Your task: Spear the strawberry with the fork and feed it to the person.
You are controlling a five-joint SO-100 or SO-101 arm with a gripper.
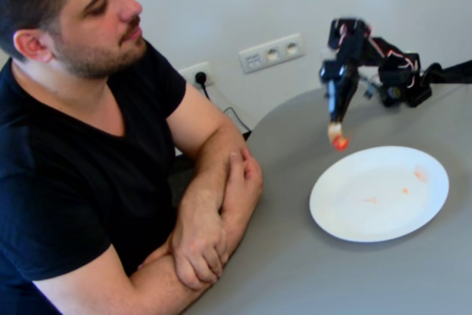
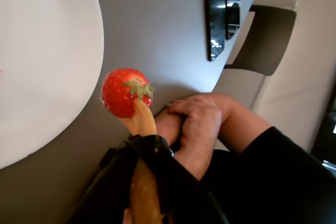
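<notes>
On the grey table (image 1: 310, 271), toward the right of the fixed view, a white plate (image 1: 380, 215) sits with only faint orange smears on it. Just beyond its far left rim the black arm's claw (image 1: 338, 127) points straight down, and the strawberry (image 1: 340, 142) hangs at the tip of the fork (image 1: 334, 132), above the table rather than over the plate. In that view the fork is a small pale blur and its tines cannot be made out. The arm's far end runs off the right edge.

In the wrist view, the strawberry (image 2: 125, 93) is sharp and whole, green leaves showing, stuck on the end of the yellow-orange fork (image 2: 142, 124), just beside the plate's rim (image 2: 79, 103). The tines are buried in the fruit and hidden. The fork's handle runs down into the claw (image 2: 144, 182), whose black fingers (image 2: 181, 182) sit closed against it on both sides, holding nothing else. The lower handle is cut off by the bottom edge.

The person (image 1: 81, 153) sits at the left of the table in the fixed view, forearms folded on the near edge, face turned toward the arm and well apart from the strawberry. The top of his head is cropped. In the wrist view only his clasped hands (image 2: 197, 119) and a black sleeve show; his face is out of view.
</notes>
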